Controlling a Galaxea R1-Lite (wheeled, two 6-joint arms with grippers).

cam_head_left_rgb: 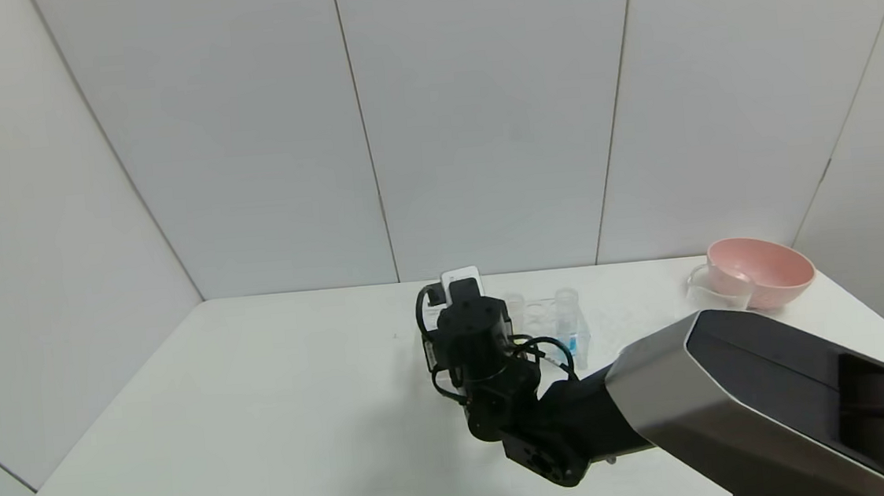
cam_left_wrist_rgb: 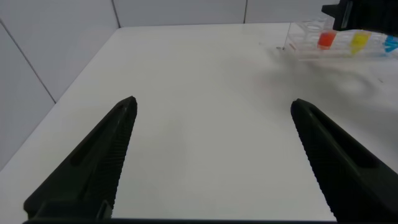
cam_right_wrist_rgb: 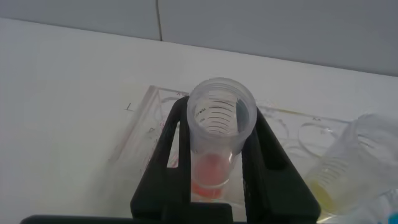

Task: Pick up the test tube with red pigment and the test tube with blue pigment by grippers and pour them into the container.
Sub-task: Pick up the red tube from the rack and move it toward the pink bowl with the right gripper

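My right gripper [cam_head_left_rgb: 464,303] hangs over the left end of the clear tube rack [cam_head_left_rgb: 550,320]. In the right wrist view the gripper [cam_right_wrist_rgb: 219,113] is shut on the test tube with red pigment [cam_right_wrist_rgb: 221,127], one finger [cam_right_wrist_rgb: 163,155] on each side. In the left wrist view the red liquid [cam_left_wrist_rgb: 326,39] is level with the yellow one, so the tube still stands in the rack. The test tube with blue pigment [cam_head_left_rgb: 571,340] stands at the rack's right end. The clear beaker [cam_head_left_rgb: 717,289] stands far right. My left gripper [cam_left_wrist_rgb: 212,102] is open and empty over bare table.
A tube with yellow liquid [cam_right_wrist_rgb: 339,177] stands in the rack next to the red one. A pink bowl [cam_head_left_rgb: 761,270] sits right behind the beaker at the table's back right corner. White walls close the table at the back and left.
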